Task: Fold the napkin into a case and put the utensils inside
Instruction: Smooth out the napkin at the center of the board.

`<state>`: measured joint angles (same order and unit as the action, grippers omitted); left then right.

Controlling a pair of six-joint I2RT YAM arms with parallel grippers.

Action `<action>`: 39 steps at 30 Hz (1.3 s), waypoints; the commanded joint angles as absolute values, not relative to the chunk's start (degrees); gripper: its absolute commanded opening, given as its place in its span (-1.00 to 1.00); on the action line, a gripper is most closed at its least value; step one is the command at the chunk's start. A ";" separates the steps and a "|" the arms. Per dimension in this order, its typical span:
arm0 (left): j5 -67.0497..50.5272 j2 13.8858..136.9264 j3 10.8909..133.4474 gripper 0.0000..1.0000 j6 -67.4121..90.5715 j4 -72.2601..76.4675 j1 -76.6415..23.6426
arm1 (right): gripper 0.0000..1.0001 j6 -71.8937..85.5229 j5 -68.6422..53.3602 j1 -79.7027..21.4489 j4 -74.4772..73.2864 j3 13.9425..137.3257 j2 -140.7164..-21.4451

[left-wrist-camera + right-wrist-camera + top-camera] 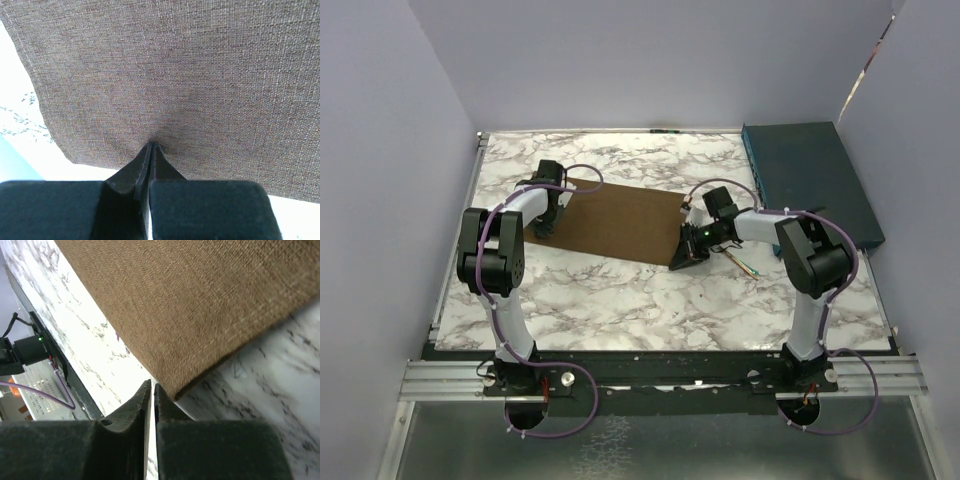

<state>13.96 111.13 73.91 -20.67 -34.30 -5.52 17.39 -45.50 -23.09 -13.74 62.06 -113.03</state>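
On the marble tabletop [620,300], my left pincer [151,146] rests on the brown woven cloth napkin [615,220] at its left edge for folding; my right pincer [152,387], nearly closed, empty, flanks its opposite corner.

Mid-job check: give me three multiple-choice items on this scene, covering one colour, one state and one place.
1. What colour is the box? A red; B white; C dark teal.
2. How do the left gripper fingers stand? A shut, tips at the napkin; B wide open; C out of view.
3. Where does the fork lie? A on the box; B on the table, right of the napkin; C in the left gripper.

Answers: C, the top view shows it teal; A, the left wrist view shows the fingers together against the cloth; B, it rests on bare marble past the napkin's right end.
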 commanded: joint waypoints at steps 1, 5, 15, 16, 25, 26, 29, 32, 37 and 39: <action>10.81 113.83 71.15 -1.00 -20.04 -35.57 -5.02 | -0.78 16.33 -44.62 -23.00 -15.75 61.64 -107.65; 10.06 113.75 71.58 -1.00 -19.79 -35.98 -5.46 | -0.75 17.14 -47.67 -25.27 -16.54 66.15 -107.16; 9.59 113.79 72.23 -1.00 -19.40 -36.61 -5.67 | -0.94 17.90 -46.46 -25.67 -16.36 72.15 -116.16; 9.50 113.78 72.24 -1.00 -19.34 -36.64 -5.71 | -0.95 17.32 -45.70 -25.60 -16.62 71.68 -116.78; 10.05 113.88 72.07 -1.00 -19.76 -36.65 -5.69 | -0.93 15.51 -44.71 -22.86 -12.69 63.49 -116.39; 10.09 113.96 72.07 -1.00 -19.79 -36.65 -5.69 | -0.83 15.25 -44.88 -22.87 -12.70 63.59 -116.25; 9.83 113.80 72.16 -1.00 -19.47 -36.69 -5.71 | -0.49 15.25 -44.47 -22.85 -12.61 64.04 -113.98; 8.98 113.49 72.16 -1.00 -19.09 -36.86 -5.71 | -0.28 15.51 -42.43 -22.85 -13.52 64.36 -110.14; 5.89 112.73 73.39 -1.00 -18.43 -39.45 -5.66 | -0.17 18.39 -41.75 -22.93 -13.76 64.36 -104.30; 3.70 112.32 74.87 -1.00 -17.79 -41.35 -5.67 | -0.12 20.45 -38.65 -22.98 -13.97 64.25 -103.04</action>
